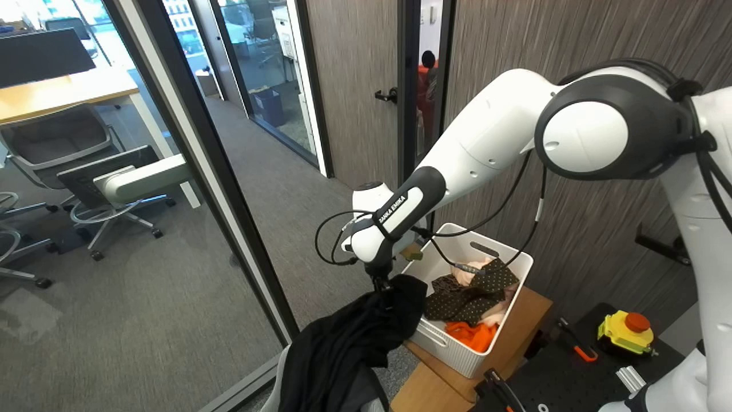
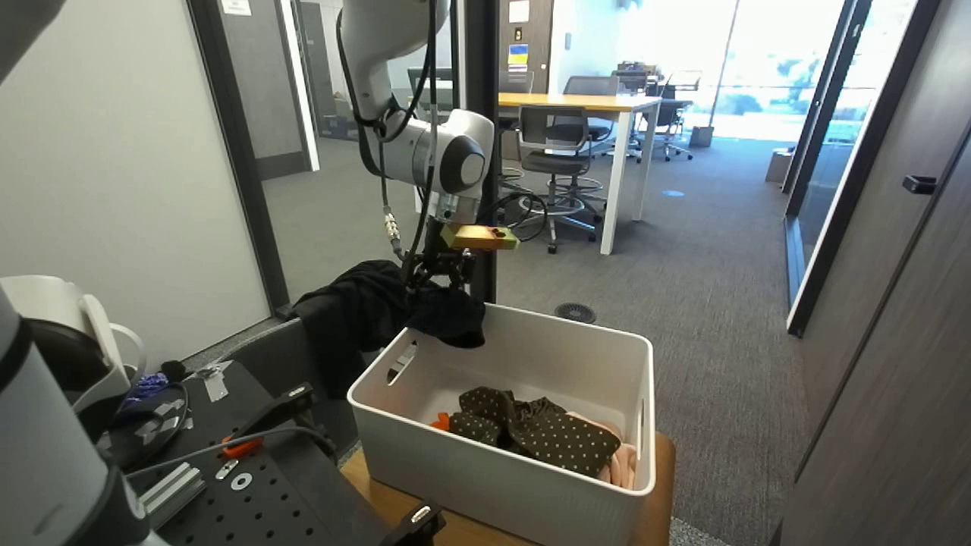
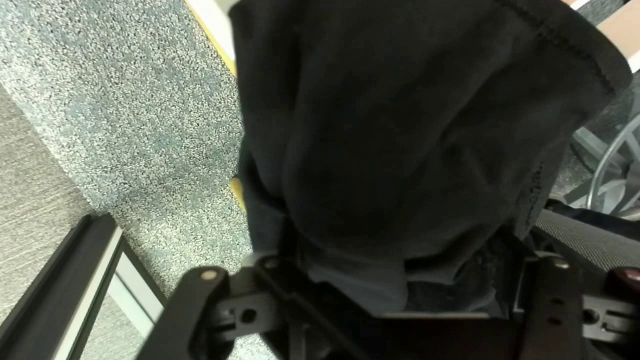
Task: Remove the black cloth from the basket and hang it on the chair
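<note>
While the black cloth point(image 1: 343, 332) lay over the chair point(image 2: 274, 353), one end at the basket point(image 2: 485, 485), the tool point(image 2: 435, 280) stood with jaws parted; they were starting to close on the cloth, to draw that end further over toward the chair.

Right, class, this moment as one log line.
black cloth: draped over chair | fingers: open, contact unclear | basket: dotted cloth inside
</note>
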